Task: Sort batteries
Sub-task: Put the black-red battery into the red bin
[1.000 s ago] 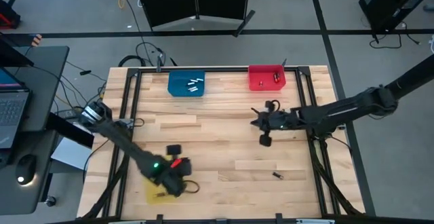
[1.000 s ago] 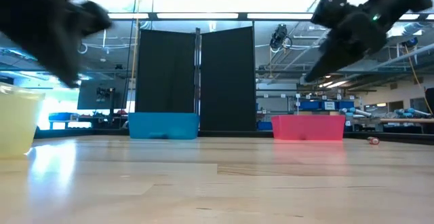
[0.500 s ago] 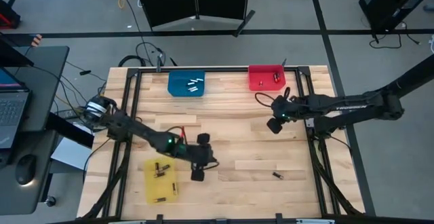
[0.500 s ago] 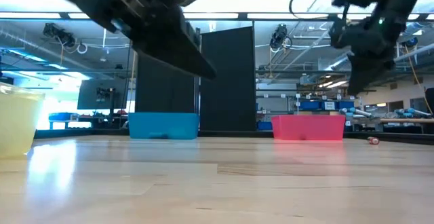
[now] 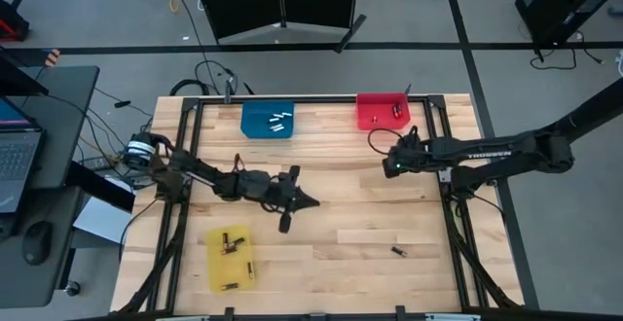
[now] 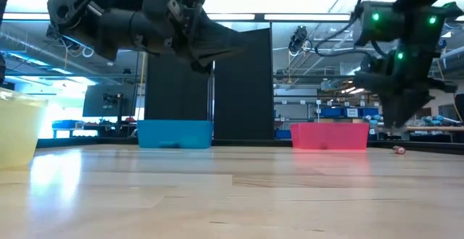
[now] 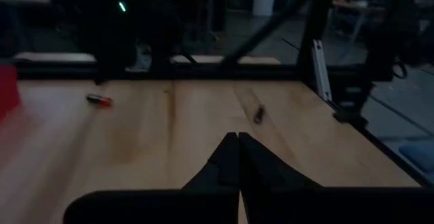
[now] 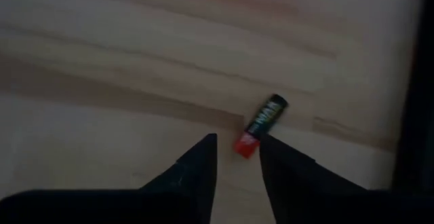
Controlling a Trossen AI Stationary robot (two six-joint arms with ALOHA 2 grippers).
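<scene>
White lettering runs along the right arm (image 5: 492, 153), reading TROSSEN; the battery (image 8: 262, 125) label is only partly readable.

A black battery (image 8: 262, 124) with a red end is seen just beyond the dark fingers (image 8: 193, 173). Blue (image 5: 267, 121), red (image 5: 382, 112) and yellow (image 5: 232, 260) bins are set on pale striped wood (image 5: 341, 195).

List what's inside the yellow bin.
The yellow bin holds several small dark batteries, lying loose on its floor. Nothing covers it from above; the exact count is unclear.
</scene>
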